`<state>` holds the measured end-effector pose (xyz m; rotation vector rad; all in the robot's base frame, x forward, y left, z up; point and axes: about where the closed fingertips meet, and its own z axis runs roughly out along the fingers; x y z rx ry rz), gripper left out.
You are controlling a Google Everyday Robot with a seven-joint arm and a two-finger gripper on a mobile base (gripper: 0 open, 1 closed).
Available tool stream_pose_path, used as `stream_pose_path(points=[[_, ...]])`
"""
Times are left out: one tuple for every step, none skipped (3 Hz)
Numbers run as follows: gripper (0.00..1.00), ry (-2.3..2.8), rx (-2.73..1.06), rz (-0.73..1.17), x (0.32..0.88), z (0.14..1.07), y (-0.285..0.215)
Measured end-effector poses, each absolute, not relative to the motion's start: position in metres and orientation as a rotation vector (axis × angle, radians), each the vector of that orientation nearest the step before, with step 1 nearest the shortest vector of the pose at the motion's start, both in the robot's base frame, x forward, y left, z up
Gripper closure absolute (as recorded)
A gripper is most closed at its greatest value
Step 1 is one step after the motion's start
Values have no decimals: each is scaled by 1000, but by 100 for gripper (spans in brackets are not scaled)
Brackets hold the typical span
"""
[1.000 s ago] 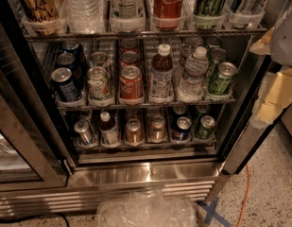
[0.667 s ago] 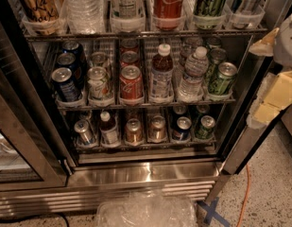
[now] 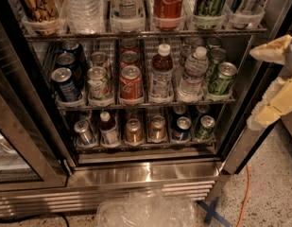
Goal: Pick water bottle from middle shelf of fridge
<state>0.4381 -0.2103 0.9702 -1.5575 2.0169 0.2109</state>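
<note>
The water bottle [image 3: 192, 75], clear and ribbed with a white cap, stands upright in the fifth lane from the left on the middle shelf [image 3: 145, 104] of the fridge [image 3: 145, 172]. A white-capped bottle of brown drink [image 3: 160, 73] stands to its left and a green can [image 3: 221, 78] to its right. My gripper [image 3: 277, 79] hangs at the right edge of the view, outside the fridge and to the right of the middle shelf. Its cream-padded fingers [image 3: 273, 48] are spread wide with nothing between them, well apart from the bottle.
Blue [image 3: 65, 82], silver [image 3: 98, 82] and red [image 3: 131, 82] cans fill the left lanes. Big cans and a clear bottle stand on the shelf above, small cans below. The shut glass door [image 3: 18, 145] is at left. Crumpled clear plastic [image 3: 145, 209], an orange cable [image 3: 242, 193] and blue tape [image 3: 211, 212] lie on the floor.
My gripper has drifted slightly lower at the right edge. The bottles and cans have not moved.
</note>
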Motion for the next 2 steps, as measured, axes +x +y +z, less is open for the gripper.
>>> stream_pose_path(points=[[0,1969,-1511,326,439,953,-208],[0,1872,-1423,526,426,939,-187]])
